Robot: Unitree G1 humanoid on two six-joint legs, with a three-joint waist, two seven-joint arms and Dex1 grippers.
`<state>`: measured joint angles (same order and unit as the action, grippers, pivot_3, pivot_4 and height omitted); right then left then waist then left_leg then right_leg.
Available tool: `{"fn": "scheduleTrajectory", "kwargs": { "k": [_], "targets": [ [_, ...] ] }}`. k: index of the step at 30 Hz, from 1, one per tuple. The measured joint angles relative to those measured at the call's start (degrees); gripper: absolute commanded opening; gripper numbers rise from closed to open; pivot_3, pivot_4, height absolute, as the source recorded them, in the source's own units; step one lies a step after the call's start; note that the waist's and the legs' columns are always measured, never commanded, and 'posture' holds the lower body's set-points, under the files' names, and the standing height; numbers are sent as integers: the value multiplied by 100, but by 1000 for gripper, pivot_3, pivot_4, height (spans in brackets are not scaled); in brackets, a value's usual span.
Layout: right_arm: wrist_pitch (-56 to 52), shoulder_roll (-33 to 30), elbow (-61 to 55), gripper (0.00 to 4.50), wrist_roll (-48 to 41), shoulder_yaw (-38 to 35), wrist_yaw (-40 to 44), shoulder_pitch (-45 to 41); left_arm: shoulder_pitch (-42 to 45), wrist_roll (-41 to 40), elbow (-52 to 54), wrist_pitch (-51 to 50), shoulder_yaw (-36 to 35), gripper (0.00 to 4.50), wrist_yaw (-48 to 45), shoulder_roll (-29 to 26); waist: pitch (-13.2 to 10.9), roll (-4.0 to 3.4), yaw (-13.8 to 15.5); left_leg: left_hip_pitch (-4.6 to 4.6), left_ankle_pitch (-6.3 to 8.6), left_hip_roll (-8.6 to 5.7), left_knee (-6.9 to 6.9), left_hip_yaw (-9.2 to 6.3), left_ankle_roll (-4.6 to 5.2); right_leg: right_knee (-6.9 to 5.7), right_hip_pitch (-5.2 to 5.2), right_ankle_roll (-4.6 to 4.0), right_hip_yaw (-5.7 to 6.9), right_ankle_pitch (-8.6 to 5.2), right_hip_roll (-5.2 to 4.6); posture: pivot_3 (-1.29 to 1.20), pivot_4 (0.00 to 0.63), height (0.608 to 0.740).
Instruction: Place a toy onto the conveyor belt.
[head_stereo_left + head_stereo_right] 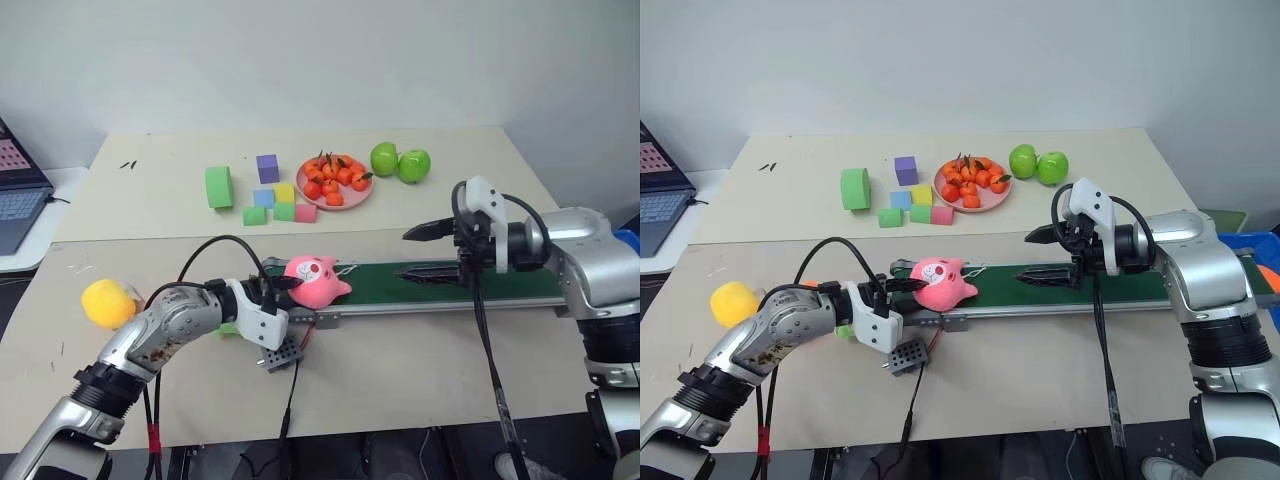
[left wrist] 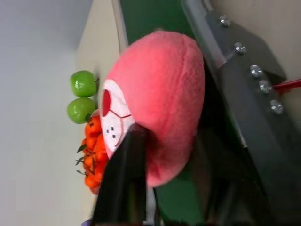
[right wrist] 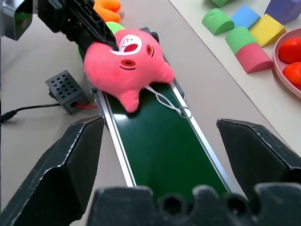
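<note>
Between my L gripper (image 1: 283, 288) fingers sits the toy (image 1: 315, 281), pink plush w/ face patch, resting on the near end of the conveyor belt (image 1: 440, 281). One black finger (image 2: 123, 181) lies against its face side; can't tell if I'm gripping or already letting go. Just below that gripper, on the table (image 1: 400, 370), a small grey box (image 1: 280, 352) w/ red wires, near the belt frame. My R gripper (image 1: 1052, 255) hangs over the belt further along, well apart from the toy, fingers spread wide, nothing in them, pointing back at the plush. Beyond the belt from both grippers: foam blocks (image 1: 268, 196), pink plate (image 1: 335, 181) of small oranges, 2 green apples (image 1: 400, 161). Behind my L arm, a yellow plush (image 1: 108, 303).
</note>
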<state>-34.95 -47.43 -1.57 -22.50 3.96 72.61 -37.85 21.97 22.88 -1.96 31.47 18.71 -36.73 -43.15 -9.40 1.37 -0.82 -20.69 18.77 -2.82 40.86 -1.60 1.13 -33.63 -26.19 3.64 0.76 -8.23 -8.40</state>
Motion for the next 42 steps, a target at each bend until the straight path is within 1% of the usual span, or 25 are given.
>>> {"fn": "scheduleTrajectory", "kwargs": {
  "k": [1,3,4,5,6,7,12,15,17,19,22,25,30,37,42],
  "targets": [
    [-27,-15,-7,4500,-28,0,10,0,-16,-230,41,-114,-34,2959,-139,-7,0,0,3,-1,0,0,3,-2,0,-1,0,0,0,0,0,0,150,739],
    [-34,-29,-12,4500,-40,0,25,0,-16,-379,102,-184,-89,3610,-265,-44,0,-1,3,0,1,0,3,-3,2,-1,1,0,0,0,0,0,150,739],
    [-41,-34,-12,4500,-53,1,40,1,-16,-566,142,-345,-125,3796,-410,-62,0,0,4,-1,1,0,4,-3,2,-1,1,0,0,0,0,0,150,739],
    [-45,-38,-13,4500,-74,1,54,1,-3,-843,232,-679,-221,4169,-627,-98,0,0,3,-1,1,0,5,-3,2,-2,0,1,0,0,0,0,150,739],
    [-48,-43,-13,4500,-77,1,59,1,11,-1072,300,-930,-339,4442,-766,-129,0,0,2,-1,1,0,5,-3,3,-2,0,1,0,-1,0,0,150,739],
    [-49,-49,-13,4500,-79,1,62,1,30,-1259,362,-1156,-449,4442,-854,-133,0,0,1,-1,2,0,6,-4,3,-2,0,1,1,-1,0,0,150,739],
    [-49,-58,-8,4500,-82,3,99,-1,391,-3150,1126,-3786,-1304,4442,-1298,-23,0,0,-8,-1,5,-1,13,-20,9,-9,1,8,-2,-5,0,0,150,739],
    [-45,-96,21,4500,-66,10,120,-2,611,-4686,1588,-6045,-1826,4442,-1398,-21,0,0,-22,0,6,-4,19,-44,12,-16,0,13,-6,-8,0,0,150,739],
    [-35,-164,64,4500,-34,11,125,-3,629,-5209,1774,-6736,-1984,4442,-1431,-75,0,0,-29,3,7,-5,20,-45,12,-18,1,13,-6,-9,-1,0,150,739],
    [-11,-242,87,4500,14,13,126,-3,653,-5624,1878,-7262,-2147,4442,-1520,-241,-1,1,-33,3,6,-5,20,-45,9,-20,0,13,-7,-9,-1,0,150,739],
    [-6,-318,64,4500,85,2,100,-3,822,-5990,1905,-7682,-2482,4442,-1672,-603,-1,1,-46,10,4,-4,18,-42,6,-24,1,12,-9,-9,0,0,150,739],
    [-8,-293,-54,4500,28,-55,30,-5,1072,-6352,2062,-7966,-2670,4442,-1674,-664,-1,1,-26,11,4,-6,21,-43,6,-26,5,12,-12,-9,-1,0,150,739],
    [-106,-214,-348,4500,-336,-303,-105,-115,1269,-6548,2158,-8152,-2637,4442,-1333,-339,-1,2,3,11,2,-8,24,-44,2,-31,5,11,-13,-8,-3,0,150,739],
    [-171,-156,-471,4500,-423,-369,-308,-117,1374,-6592,2158,-8319,-2464,4442,-1009,2,-1,2,3,11,2,-9,26,-42,2,-32,4,11,-16,-8,-3,0,150,739],
    [-192,-103,-493,4500,-566,-452,-486,-109,1614,-6594,2118,-8409,-2345,4442,-946,118,-1,2,1,11,2,-10,27,-41,2,-32,5,11,-18,-8,-3,0,150,739]
  ]
}}
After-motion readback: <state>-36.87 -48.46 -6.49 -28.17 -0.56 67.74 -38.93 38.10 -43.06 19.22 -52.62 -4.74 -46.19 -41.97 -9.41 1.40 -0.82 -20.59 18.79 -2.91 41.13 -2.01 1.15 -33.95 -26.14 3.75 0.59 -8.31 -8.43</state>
